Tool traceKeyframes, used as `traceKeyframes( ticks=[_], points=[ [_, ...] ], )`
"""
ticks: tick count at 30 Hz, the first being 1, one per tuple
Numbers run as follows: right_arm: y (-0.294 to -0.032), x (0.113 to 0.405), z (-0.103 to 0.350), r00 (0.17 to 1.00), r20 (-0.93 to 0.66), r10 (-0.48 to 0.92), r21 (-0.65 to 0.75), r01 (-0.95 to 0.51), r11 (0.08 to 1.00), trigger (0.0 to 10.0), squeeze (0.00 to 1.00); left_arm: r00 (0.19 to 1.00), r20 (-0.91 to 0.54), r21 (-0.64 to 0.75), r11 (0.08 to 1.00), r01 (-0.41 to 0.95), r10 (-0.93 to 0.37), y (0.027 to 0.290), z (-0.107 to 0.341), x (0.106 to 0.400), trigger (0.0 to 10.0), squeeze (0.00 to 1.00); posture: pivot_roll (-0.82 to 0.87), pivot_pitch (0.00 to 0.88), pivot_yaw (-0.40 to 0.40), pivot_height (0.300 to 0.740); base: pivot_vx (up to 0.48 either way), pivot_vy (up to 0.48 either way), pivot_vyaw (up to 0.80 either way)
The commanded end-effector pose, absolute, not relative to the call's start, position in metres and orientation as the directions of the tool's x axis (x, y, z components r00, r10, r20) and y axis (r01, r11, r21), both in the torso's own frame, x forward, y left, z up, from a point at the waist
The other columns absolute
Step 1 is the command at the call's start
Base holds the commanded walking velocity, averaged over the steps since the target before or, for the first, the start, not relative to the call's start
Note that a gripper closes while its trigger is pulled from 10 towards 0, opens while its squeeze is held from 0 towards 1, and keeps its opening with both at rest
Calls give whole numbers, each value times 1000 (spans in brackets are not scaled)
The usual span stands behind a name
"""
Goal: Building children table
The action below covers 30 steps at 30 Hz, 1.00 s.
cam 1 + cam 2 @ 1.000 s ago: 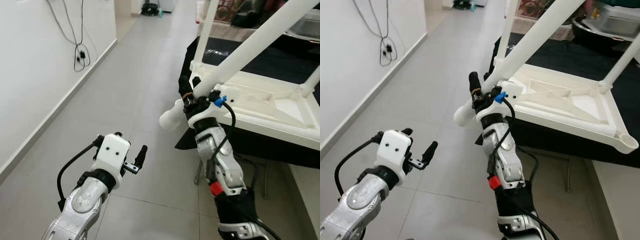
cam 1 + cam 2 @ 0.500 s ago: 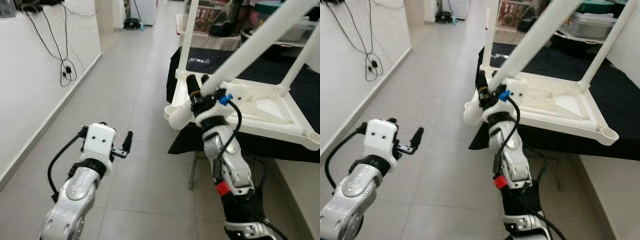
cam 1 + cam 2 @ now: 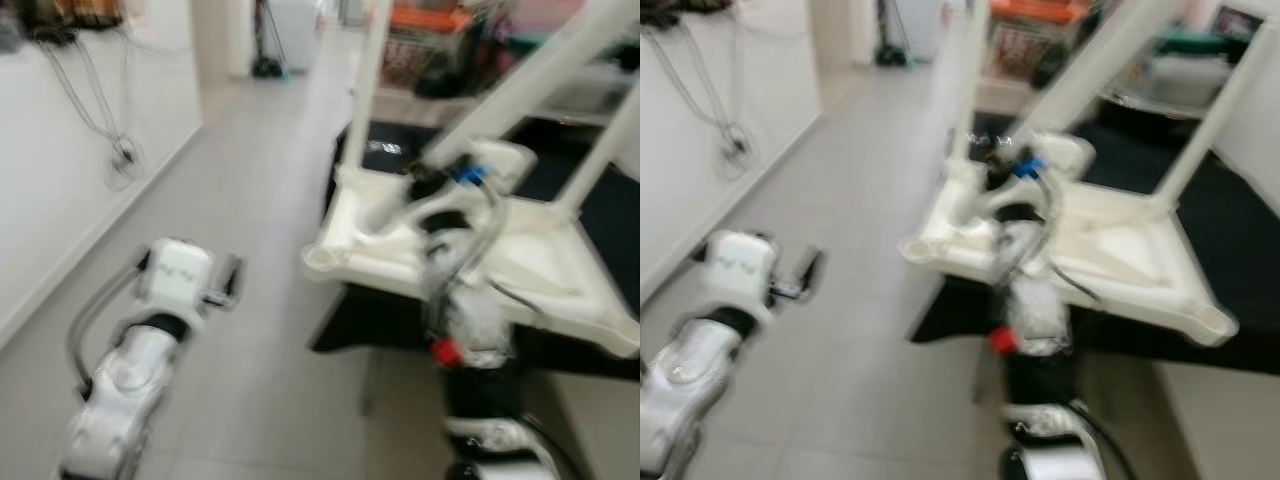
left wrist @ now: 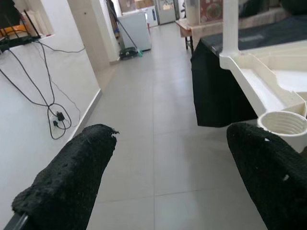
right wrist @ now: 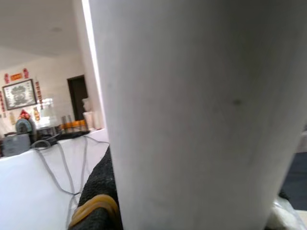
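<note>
— From where do we see the scene? From the head, both eyes look forward and down, blurred, sharing the upturned white table [image 3: 520,250] and grey floor [image 3: 260,200].

— And the wrists? The left wrist looks along the floor toward the table's corner socket [image 4: 282,125]; the right sits tight against a white leg [image 5: 192,115].

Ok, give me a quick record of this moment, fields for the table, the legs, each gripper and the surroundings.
table: white tabletop upside down on a black-covered surface
legs: white legs stand up from its corners; near corner socket empty
right gripper: right gripper closed around a white leg near its base
left gripper: left gripper open, over the grey tiled floor, holding nothing
surroundings: white wall with hanging cables
image: head views blurred
</note>
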State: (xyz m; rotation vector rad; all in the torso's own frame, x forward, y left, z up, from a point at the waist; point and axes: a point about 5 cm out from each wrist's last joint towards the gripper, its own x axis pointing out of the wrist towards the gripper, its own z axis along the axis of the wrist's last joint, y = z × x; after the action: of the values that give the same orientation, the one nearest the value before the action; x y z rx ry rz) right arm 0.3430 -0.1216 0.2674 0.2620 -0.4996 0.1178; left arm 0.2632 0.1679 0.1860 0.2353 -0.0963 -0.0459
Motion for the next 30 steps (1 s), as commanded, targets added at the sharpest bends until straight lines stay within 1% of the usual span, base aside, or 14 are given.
traceKeyframes(
  ticks=[1,10,15,17,22,24,27,30],
  points=[
    [-142,342,267,868,496,-27,229,-101,968,10000,0,991,94,243,968,67,-92,161,186,262,10000,0,136,10,-98,740,0,-480,0],
    [-148,345,270,867,496,-40,228,-85,970,10000,0,990,101,242,968,66,-93,160,189,262,10000,0,137,11,-101,740,0,-458,0],
    [-149,347,268,870,491,-44,212,-70,975,10000,0,990,114,181,981,66,-87,161,192,262,10000,0,138,12,-104,740,473,0,0],
    [-149,348,266,874,484,-45,209,-65,976,10000,0,992,108,115,992,56,-68,162,192,262,10000,0,136,13,-105,740,368,0,0],
    [-150,348,263,880,472,-50,211,-58,976,10000,0,992,117,100,994,41,-52,162,193,261,10000,0,132,14,-108,740,0,0,0],
    [-148,346,262,879,475,-32,191,-68,979,10000,0,992,121,95,995,35,-47,162,195,261,10000,0,132,15,-110,740,0,0,0],
    [-136,340,255,881,472,40,146,-123,982,10000,0,992,121,89,995,33,-44,154,195,257,10000,0,129,14,-110,740,0,0,0],
    [-133,336,251,882,468,58,126,-132,983,10000,0,992,120,68,997,40,-48,149,193,254,10000,0,128,11,-110,740,0,0,0]
  ],
)
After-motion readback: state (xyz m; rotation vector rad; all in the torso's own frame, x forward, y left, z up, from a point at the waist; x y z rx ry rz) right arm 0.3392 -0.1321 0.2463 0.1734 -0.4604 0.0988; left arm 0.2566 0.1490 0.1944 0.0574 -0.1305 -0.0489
